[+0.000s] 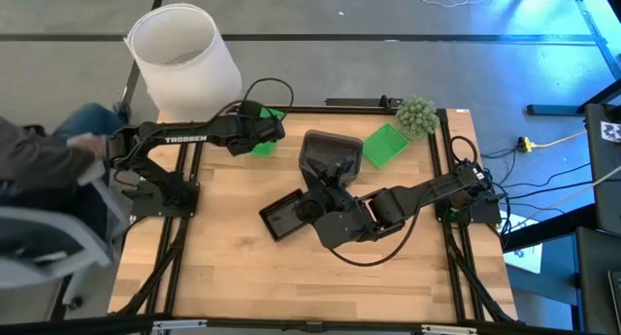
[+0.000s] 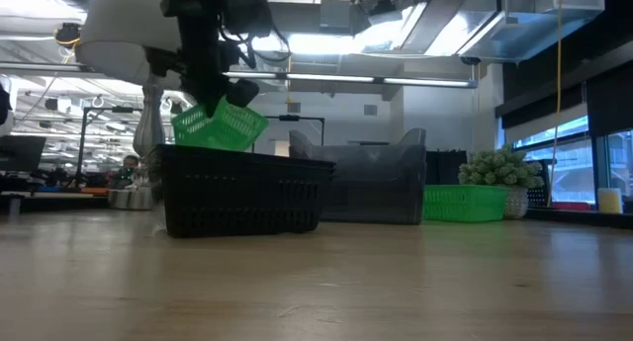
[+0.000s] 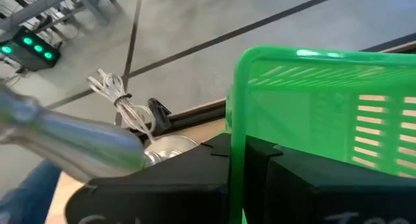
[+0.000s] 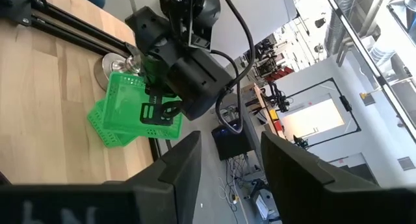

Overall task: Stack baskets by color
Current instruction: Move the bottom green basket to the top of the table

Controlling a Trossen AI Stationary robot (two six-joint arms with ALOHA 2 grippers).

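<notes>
Near the white lampshade (image 1: 184, 58), at the far edge of the counter (image 1: 243, 277), I see my left tool (image 1: 264, 131) clamped shut on the rim of a green basket (image 1: 264, 141). From the low camera that green basket (image 2: 219, 124) hangs tilted in the air, clear of the counter top, with the lampshade just behind it. My left wrist camera shows the basket's green wall (image 3: 325, 113) pinched between the dark fingers (image 3: 250, 178), and the right wrist camera catches the same basket (image 4: 130, 110) under the left tool (image 4: 159, 110).

Farther from the lampshade, toward the middle of the counter, a smoky grey basket (image 1: 330, 152) stands upright, and beside it, nearer the front, a black basket (image 1: 288, 217) rests on the wood. At table height the black basket (image 2: 242, 193) stands in front, with the grey basket (image 2: 371, 183) partly hidden behind it. I cannot tell whether either is a single basket or a nested stack.

Farther still from the lampshade, a second green basket (image 1: 385, 144) sits just beside the small round plant (image 1: 416, 114) at the far right corner.

My right tool (image 1: 330, 175) hovers over the gap between the grey and black baskets, its fingers (image 4: 179, 169) partly open and gripping nothing.

A person's sleeve (image 1: 39, 160) shows beyond the left edge of the counter, below the lampshade.
</notes>
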